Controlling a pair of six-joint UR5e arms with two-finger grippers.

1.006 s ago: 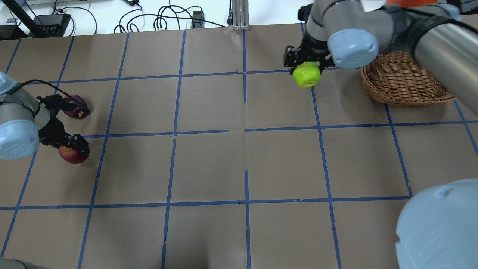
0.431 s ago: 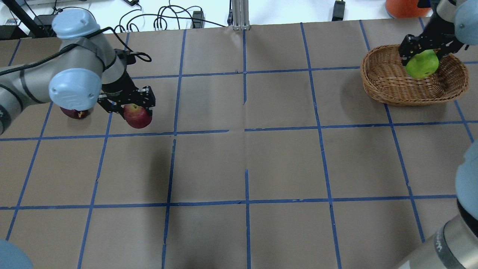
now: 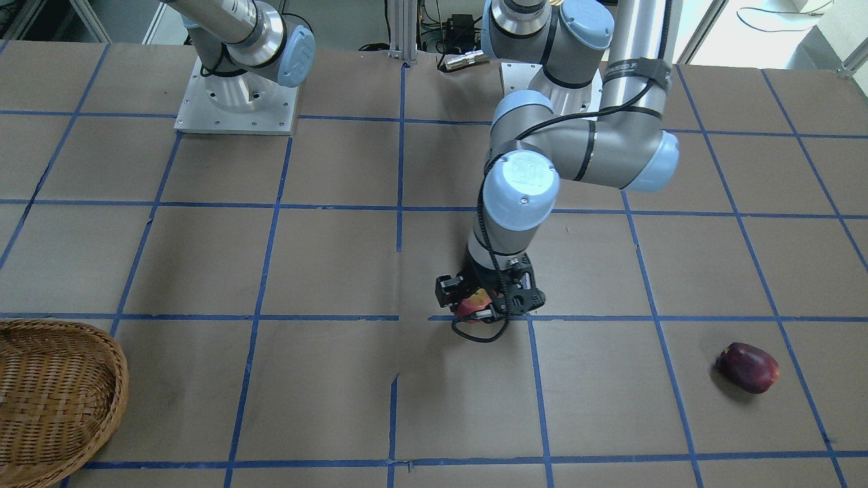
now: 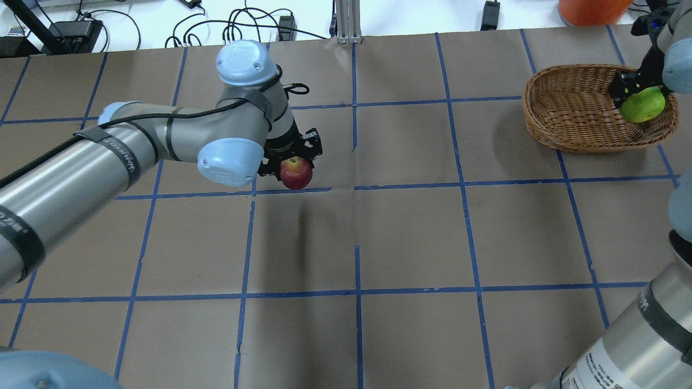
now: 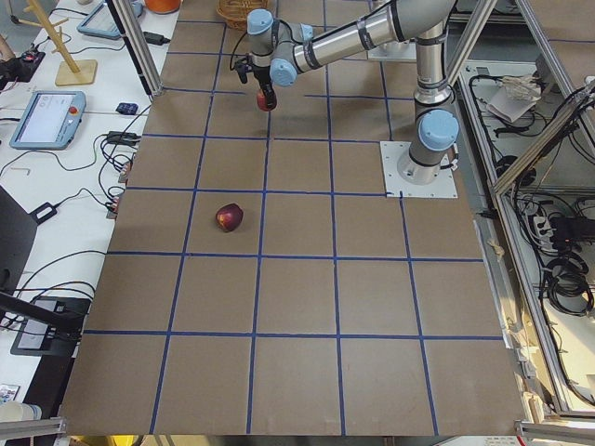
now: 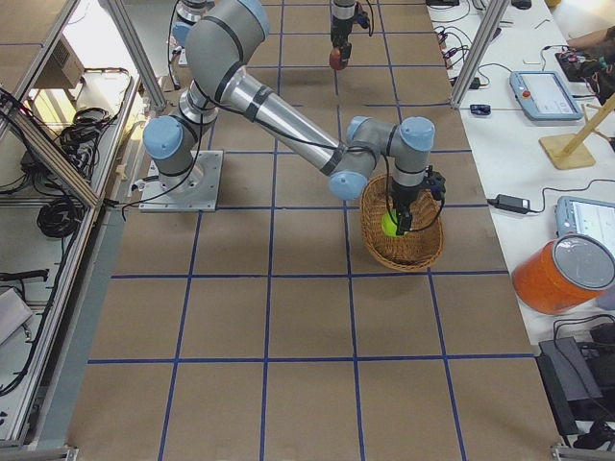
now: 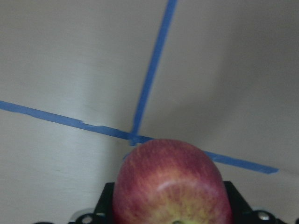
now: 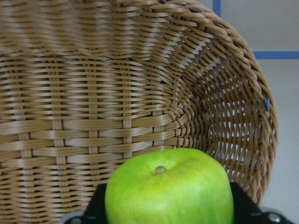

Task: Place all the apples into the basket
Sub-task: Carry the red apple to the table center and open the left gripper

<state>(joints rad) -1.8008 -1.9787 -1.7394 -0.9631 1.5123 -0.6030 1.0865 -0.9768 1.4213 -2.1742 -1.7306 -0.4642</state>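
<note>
My left gripper (image 4: 294,162) is shut on the red apple (image 4: 295,174) and holds it above the table just left of centre; the apple also shows in the front view (image 3: 475,303) and fills the left wrist view (image 7: 173,186). My right gripper (image 4: 638,93) is shut on the yellow-green apple (image 4: 642,104) and holds it inside the wicker basket (image 4: 567,116), near its right end; the right wrist view shows this apple (image 8: 169,193) over the basket's weave (image 8: 93,93). The dark maroon apple (image 3: 748,367) lies on the table at the robot's far left (image 5: 230,216). My left arm hides it in the overhead view.
Blue tape lines (image 4: 357,186) divide the brown table into squares. An orange container (image 4: 592,8) stands beyond the basket at the far right corner. Cables (image 4: 238,27) lie behind the far edge. The arm bases (image 3: 237,102) stand at the robot's side.
My left arm has carried the red apple rightward from the left side to near the centre. My right arm has carried the green apple from left of the basket into its right end.
</note>
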